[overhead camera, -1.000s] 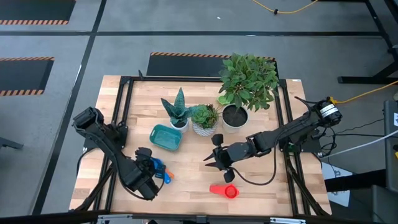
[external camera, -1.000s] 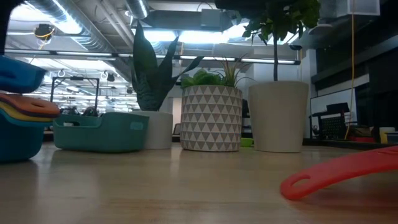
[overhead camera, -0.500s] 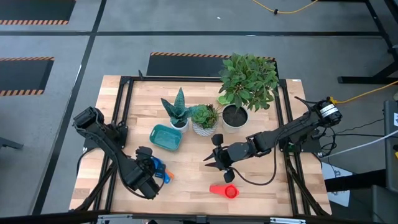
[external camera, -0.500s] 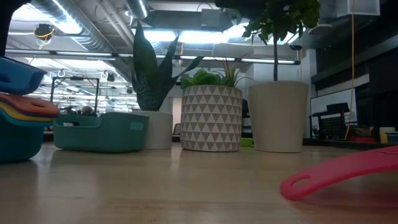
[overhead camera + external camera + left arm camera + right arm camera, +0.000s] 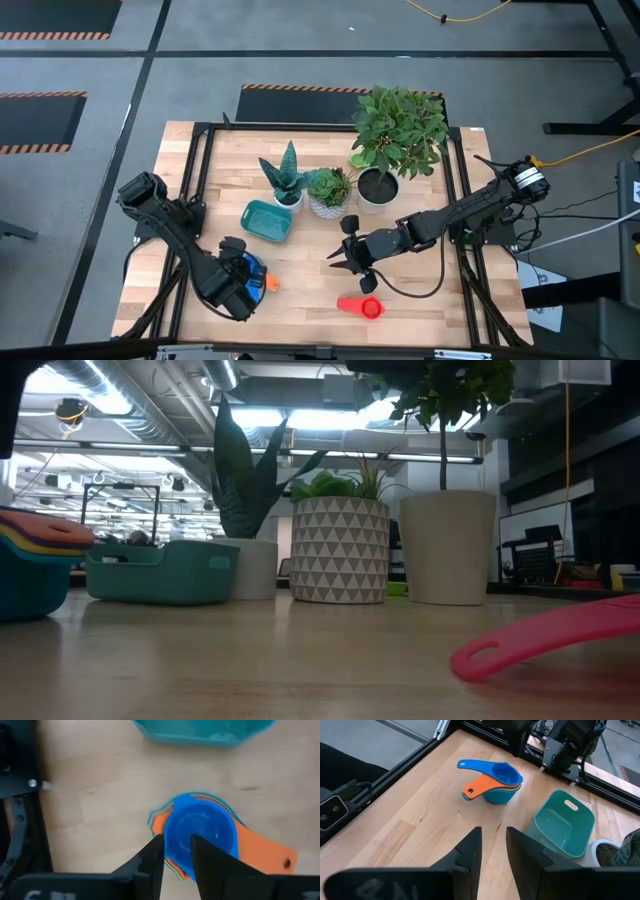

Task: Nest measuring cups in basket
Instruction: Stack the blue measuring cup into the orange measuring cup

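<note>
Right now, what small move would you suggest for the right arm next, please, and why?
Probably lower the right hand onto the red measuring cup. That cup lies alone on the table, apart from the nested stack, and the hand sits just beyond it. The teal basket is empty.

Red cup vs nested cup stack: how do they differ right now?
The red cup lies alone near the table's front edge; the cup stack sits left, under the left tool. Red is one cup; the stack is several nested, blue on top. Both are outside the basket.
</note>
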Controlling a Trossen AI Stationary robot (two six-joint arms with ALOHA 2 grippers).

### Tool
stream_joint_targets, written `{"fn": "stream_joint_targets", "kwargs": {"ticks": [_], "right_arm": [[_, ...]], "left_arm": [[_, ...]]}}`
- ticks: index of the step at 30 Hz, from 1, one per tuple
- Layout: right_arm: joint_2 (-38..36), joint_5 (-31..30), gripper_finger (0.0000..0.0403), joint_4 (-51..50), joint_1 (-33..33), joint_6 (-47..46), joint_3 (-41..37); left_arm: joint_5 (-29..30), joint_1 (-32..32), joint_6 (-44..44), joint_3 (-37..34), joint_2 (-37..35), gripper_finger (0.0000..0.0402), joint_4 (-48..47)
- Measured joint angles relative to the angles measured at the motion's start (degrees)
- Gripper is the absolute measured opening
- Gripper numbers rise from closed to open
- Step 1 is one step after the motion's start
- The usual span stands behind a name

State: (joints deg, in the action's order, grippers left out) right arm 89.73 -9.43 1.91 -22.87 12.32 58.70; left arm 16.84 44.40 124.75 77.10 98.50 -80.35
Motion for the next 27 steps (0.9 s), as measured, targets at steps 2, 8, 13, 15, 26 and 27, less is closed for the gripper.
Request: {"fn": "stream_joint_targets", "kwargs": {"ticks": [2,8,13,15,26,27], "right_arm": [[0.0,0.0,0.0094,0.0,0.0,0.0,0.0],[0.0,0.0,0.0094,0.58,0.0,0.0,0.0],[0.0,0.06,0.0094,3.94,0.13,-0.05,0.0],[0.0,0.45,0.0094,6.26,0.46,-0.29,0.0],[5.07,4.76,0.0094,18.09,3.8,-1.73,0.0],[6.37,4.74,0.0094,19.18,4.04,-1.71,0.0]], "left_arm": [[-0.74,0.67,-2.06,0.0,0.0,0.0085,1.93],[-8.61,2.76,-8.63,0.0,0.0,0.0086,10.09],[-9.92,5.26,-9.44,0.0,0.0,0.0081,17.79],[-9.91,6.01,-9.44,0.0,0.22,0.0081,20.28],[-9.51,7.11,-9.46,0.0,7.01,0.0081,24.77],[-9.51,7.02,-9.46,0.0,7.47,0.0081,24.76]]}}
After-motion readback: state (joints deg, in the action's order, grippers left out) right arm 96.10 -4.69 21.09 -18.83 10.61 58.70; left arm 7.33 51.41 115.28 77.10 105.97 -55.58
